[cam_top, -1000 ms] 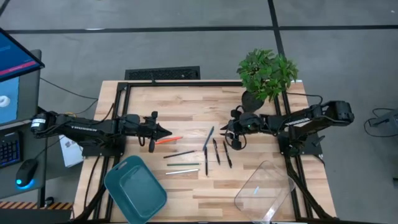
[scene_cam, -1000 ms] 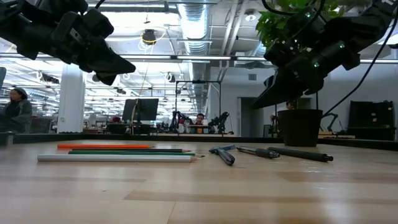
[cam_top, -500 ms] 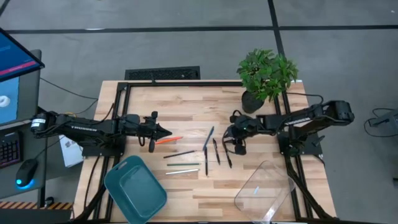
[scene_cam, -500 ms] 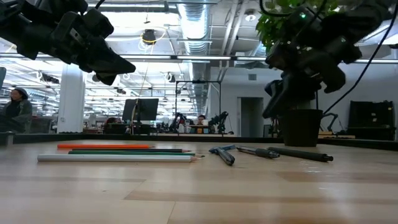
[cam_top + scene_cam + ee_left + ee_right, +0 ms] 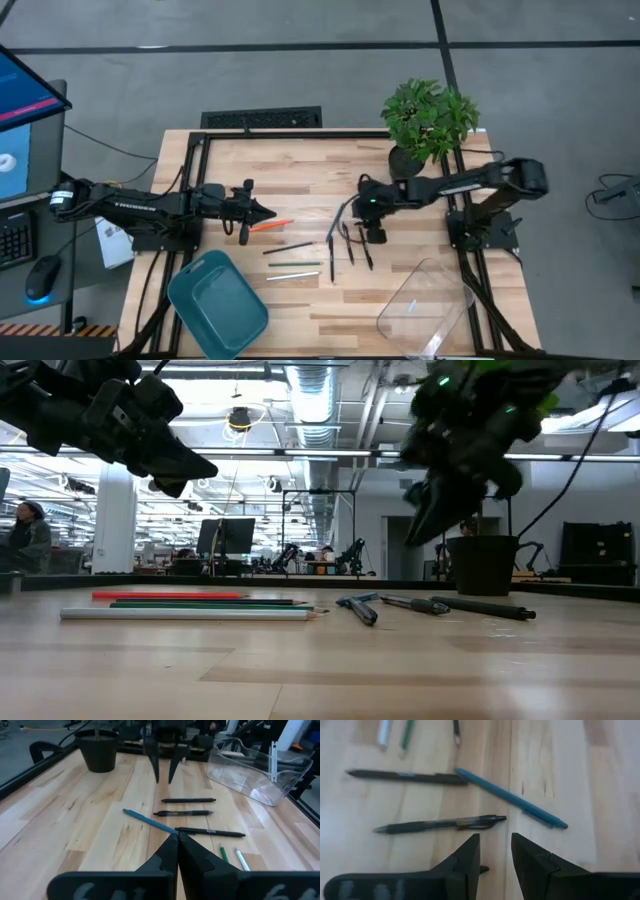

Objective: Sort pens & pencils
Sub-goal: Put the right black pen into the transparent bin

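Closest to us in the high view, a teal plastic bin sits at the front left of the pale wooden table, and a clear plastic box sits at the front right. Both look like they have nothing in them.

A bit farther back, in the middle of the table, we see the pencils: a pale one in front, then a green one, then a dark one, lying almost side by side. The bright orange-red pencil lies apart from them, farther back and to the left, just past the tips of the left gripper.

Beside the pencils, to the right, lie the pens. Three are dark and thin. The slim bluish pen lies slanted, and one end meets the end of a dark pen.

The left arm reaches in flat from the left side. Its gripper hangs above the table with its two fingers pressed together, holding nothing.

The right arm reaches in from the right side and bends down over the pens. The right gripper hangs just above them with its fingers a little apart, holding nothing. It does not touch a pen.

At the back right corner stands a leafy green plant in a black pot. Off the table on the left we see a computer screen. In the low view, a person sits far off in the room.
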Robot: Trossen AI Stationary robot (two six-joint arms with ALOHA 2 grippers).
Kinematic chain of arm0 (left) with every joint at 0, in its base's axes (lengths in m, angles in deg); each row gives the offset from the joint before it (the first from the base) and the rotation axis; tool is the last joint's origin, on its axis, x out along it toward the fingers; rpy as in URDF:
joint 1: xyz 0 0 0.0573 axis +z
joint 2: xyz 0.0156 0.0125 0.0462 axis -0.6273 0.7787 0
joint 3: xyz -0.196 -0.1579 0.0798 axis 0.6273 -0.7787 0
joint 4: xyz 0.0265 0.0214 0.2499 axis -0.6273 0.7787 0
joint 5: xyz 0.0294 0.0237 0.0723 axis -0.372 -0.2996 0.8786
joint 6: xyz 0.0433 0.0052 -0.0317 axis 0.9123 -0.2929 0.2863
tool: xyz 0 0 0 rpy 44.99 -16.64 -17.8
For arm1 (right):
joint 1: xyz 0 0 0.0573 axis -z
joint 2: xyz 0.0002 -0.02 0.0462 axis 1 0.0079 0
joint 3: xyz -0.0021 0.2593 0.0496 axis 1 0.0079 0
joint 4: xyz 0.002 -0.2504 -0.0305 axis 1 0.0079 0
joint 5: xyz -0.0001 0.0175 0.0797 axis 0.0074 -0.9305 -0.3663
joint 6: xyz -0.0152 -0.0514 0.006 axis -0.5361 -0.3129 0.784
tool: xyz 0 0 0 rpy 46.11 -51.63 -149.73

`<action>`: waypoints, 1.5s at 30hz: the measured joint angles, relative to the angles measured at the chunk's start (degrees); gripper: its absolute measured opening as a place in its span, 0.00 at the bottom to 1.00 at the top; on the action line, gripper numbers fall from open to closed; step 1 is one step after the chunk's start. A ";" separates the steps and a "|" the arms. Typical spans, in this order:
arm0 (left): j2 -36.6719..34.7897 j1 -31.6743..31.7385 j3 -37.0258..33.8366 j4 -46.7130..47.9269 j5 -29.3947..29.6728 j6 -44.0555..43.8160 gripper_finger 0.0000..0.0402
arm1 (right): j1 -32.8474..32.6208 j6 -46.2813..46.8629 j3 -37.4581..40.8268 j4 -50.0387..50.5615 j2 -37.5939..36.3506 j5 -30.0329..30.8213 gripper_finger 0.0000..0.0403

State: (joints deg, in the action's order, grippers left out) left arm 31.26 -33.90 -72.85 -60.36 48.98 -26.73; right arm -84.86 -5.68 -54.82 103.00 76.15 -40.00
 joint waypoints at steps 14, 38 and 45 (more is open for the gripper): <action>0.00 -0.09 0.02 4.28 -0.52 -2.50 0.00 | -0.43 -9.97 -14.47 9.35 12.90 -0.51 0.33; 0.02 -1.63 0.03 3.89 -1.19 -2.60 0.00 | -0.33 5.59 -14.44 6.69 11.71 9.39 0.33; 0.02 -3.11 0.02 3.88 0.93 -2.01 0.00 | -0.71 -2.88 -14.44 6.39 11.71 8.72 0.33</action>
State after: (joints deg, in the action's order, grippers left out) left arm 31.28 -37.01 -72.82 -56.48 49.91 -28.74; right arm -85.57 -8.57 -69.26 109.39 87.86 -31.28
